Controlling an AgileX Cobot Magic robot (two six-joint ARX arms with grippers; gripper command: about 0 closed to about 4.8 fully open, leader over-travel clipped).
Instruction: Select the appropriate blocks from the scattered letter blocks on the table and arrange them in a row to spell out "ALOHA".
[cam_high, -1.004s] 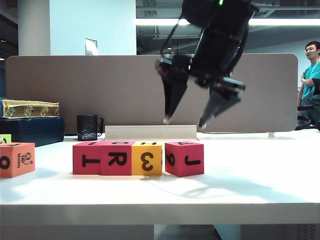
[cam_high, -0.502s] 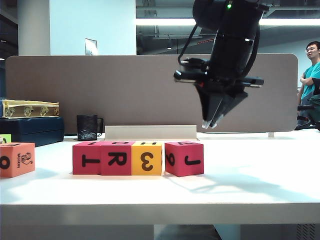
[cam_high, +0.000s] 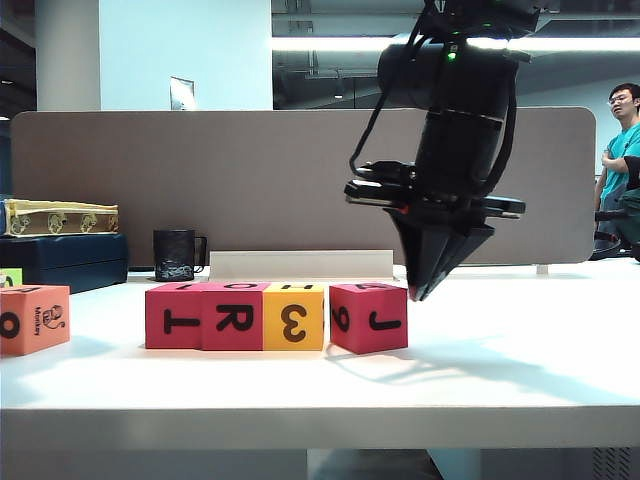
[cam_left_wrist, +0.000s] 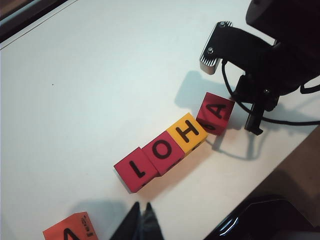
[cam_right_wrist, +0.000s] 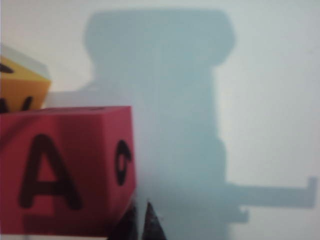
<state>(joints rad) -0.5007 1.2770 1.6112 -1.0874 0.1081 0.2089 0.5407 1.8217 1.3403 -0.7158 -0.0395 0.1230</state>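
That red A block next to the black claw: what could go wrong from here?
1. The right gripper, shut, hangs at the side of the red A block. That block sits turned and slightly apart from the yellow H block; a push might twist it more.
2. The orange A block lies far from the L block, so the word lacks its first letter. The left gripper is shut.

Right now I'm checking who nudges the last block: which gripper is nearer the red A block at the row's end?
Right. The right gripper, fingers shut, hangs beside the red A block. The left gripper, also shut, sits past the row's L end.
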